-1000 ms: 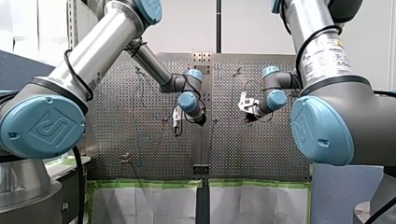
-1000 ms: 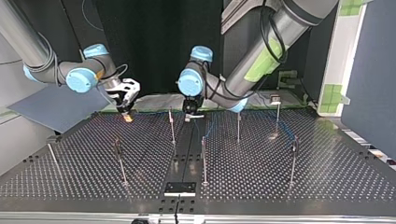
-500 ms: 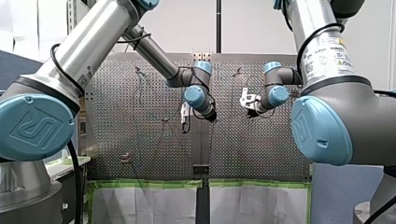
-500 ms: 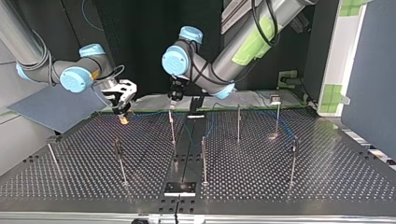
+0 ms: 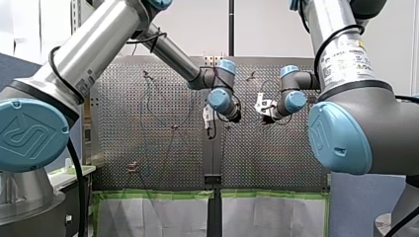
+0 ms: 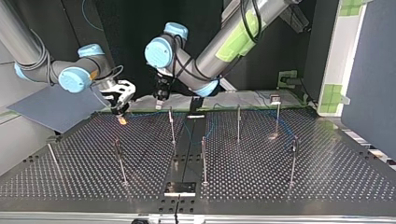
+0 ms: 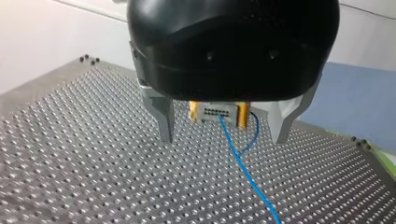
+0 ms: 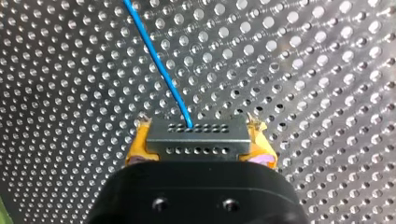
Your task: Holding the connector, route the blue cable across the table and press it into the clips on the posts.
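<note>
Left arm: my left arm (image 6: 224,42) enters at the top view's right and reaches past the middle, wrist bent down over the desk's far edge.
Left jaws: wide apart, metal fingers (image 7: 166,122) holding nothing.
Right arm: my right arm (image 6: 70,77) at the top view's left, wrist angled down.
Right jaws: yellow pads (image 8: 137,150) clamped on the connector (image 8: 196,135), low over the desk.
Blue cable (image 8: 159,65): leads from the connector across the perforations.
Desk (image 6: 280,186): dark perforated plate with thin upright posts (image 6: 203,158).
Room: dark backdrop behind.

Grey two-row connector (image 8: 197,138), gripped at its sides, thin blue cable (image 8: 159,65) plugged into it
</note>
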Motion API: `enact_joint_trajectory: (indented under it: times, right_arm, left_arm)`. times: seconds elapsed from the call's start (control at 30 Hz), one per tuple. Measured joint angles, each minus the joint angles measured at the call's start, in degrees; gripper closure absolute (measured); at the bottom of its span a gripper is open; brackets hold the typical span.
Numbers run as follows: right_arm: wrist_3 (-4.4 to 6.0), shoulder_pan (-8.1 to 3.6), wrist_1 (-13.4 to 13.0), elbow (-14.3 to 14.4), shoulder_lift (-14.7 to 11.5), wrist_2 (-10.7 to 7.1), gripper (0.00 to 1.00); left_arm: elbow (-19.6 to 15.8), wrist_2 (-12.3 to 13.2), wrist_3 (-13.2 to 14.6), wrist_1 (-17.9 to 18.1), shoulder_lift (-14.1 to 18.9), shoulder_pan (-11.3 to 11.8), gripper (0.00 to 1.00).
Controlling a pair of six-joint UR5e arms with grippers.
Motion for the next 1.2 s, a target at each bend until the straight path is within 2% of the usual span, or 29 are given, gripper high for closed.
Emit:
enact_joint_trajectory:
  times: [0.2,0.37,0.57,0.73,0.97,1.2]
  right_arm:
    - [0.2,-0.75,-0.08,-0.01,-0.08,0.0,1.0]
    - [0.25,-1.21,-0.13,-0.03,-0.18,-0.08,1.0]
    - [0.29,-1.3,-0.19,-0.01,-0.2,-1.72,1.0]
    - [0.32,-1.31,-0.22,-0.02,-0.2,-2.27,1.0]
    - [0.47,-1.45,-0.23,-0.04,-0.2,-2.58,1.0]
    - [0.61,-1.48,-0.23,-0.03,-0.21,-3.19,1.0]
  left_arm:
    - [2.98,-0.35,-1.86,-2.6,-2.91,-0.88,0.0]
    - [5.19,-0.49,-3.55,-3.27,-5.11,-1.91,0.0]
    - [8.17,-0.94,-6.19,-2.26,-8.04,-2.58,0.0]
    - [10.71,-2.53,-7.13,-1.69,-9.58,-2.58,0.0]
    - [14.26,-4.53,-7.72,-2.91,-12.74,-2.39,0.0]
    - [17.68,-6.86,-8.56,-0.69,-14.72,-1.94,0.0]
